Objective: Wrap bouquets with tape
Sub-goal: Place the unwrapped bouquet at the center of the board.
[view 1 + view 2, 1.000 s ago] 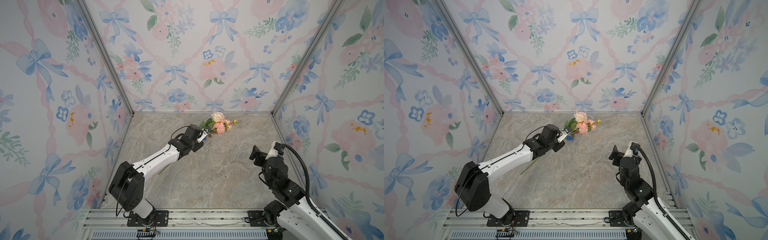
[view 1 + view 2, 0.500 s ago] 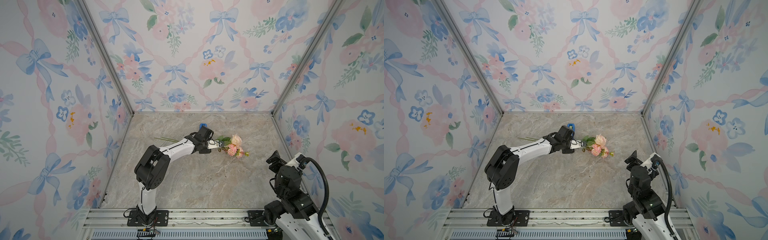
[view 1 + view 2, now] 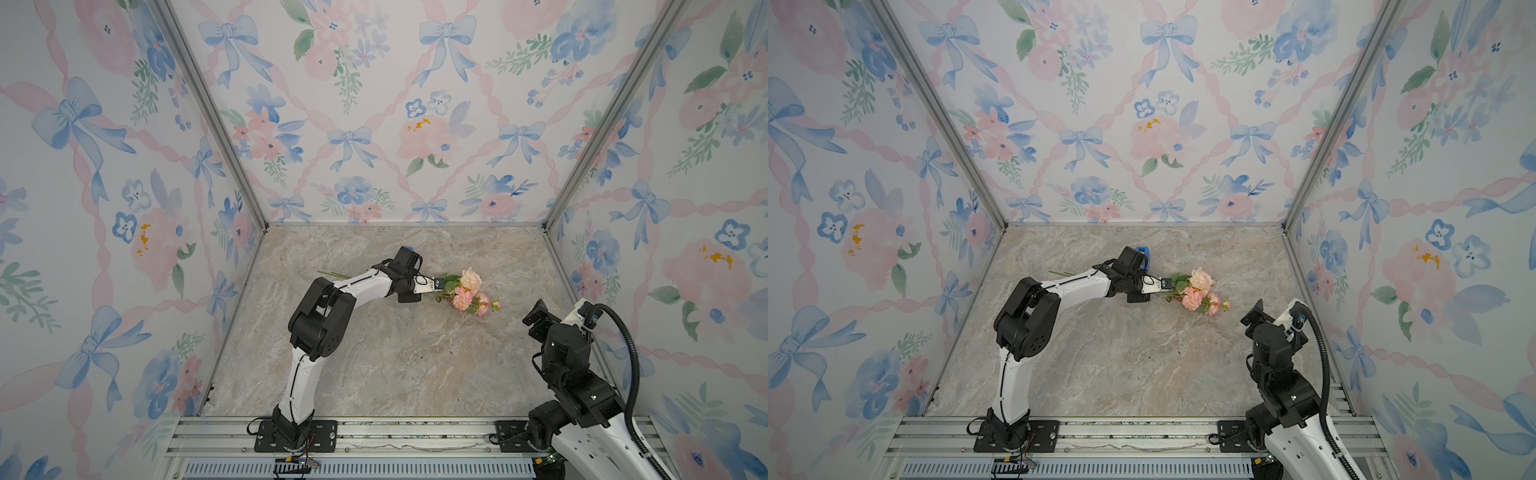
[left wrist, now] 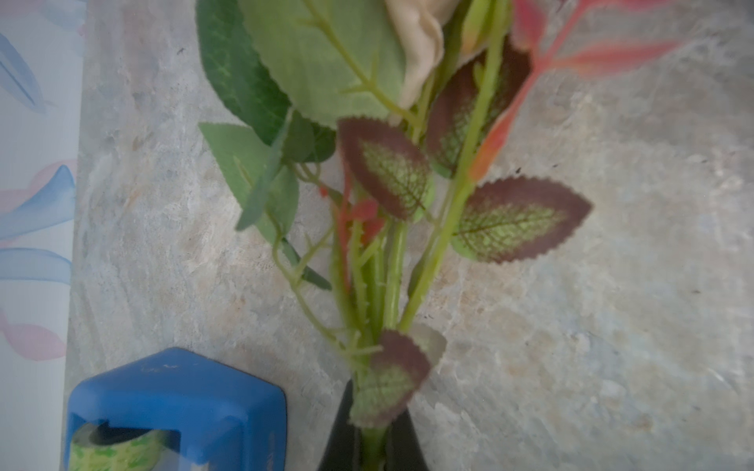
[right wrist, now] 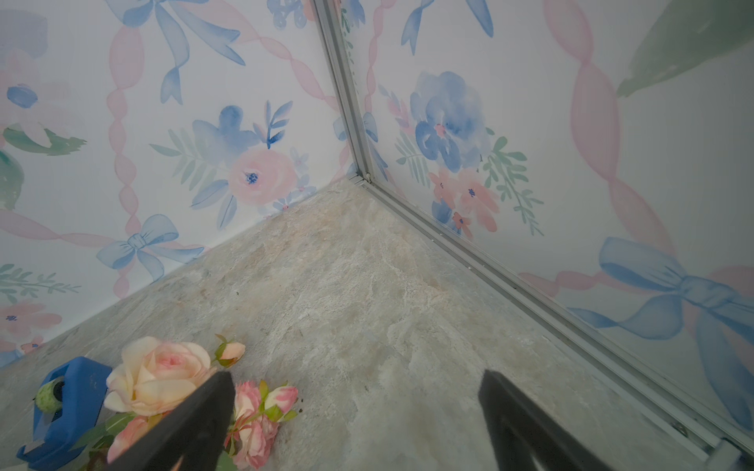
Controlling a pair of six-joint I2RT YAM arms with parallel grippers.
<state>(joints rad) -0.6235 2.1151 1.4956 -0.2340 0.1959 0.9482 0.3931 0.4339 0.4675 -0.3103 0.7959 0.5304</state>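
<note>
My left gripper (image 4: 372, 442) is clamped on the bouquet (image 3: 467, 291) at its stems, mid-table (image 3: 395, 365), blooms toward the right side. The right gripper (image 5: 355, 391) gapes empty near the blooms. The tape (image 4: 114, 452) sits in its blue dispenser (image 3: 1144, 251), just beside the left gripper. I see no tape on the stems, so I judge 0 wraps done and all wrapping left.

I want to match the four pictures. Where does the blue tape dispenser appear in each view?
In a top view: tape dispenser, a blue sliver behind the left arm, near its wrist.
In a top view: the same sliver behind that wrist.
Left wrist: large blue body beside the gripped stems.
Right wrist: blue body beside the peach rose.
Shared landmark: the bouquet, near it in every view.
</note>
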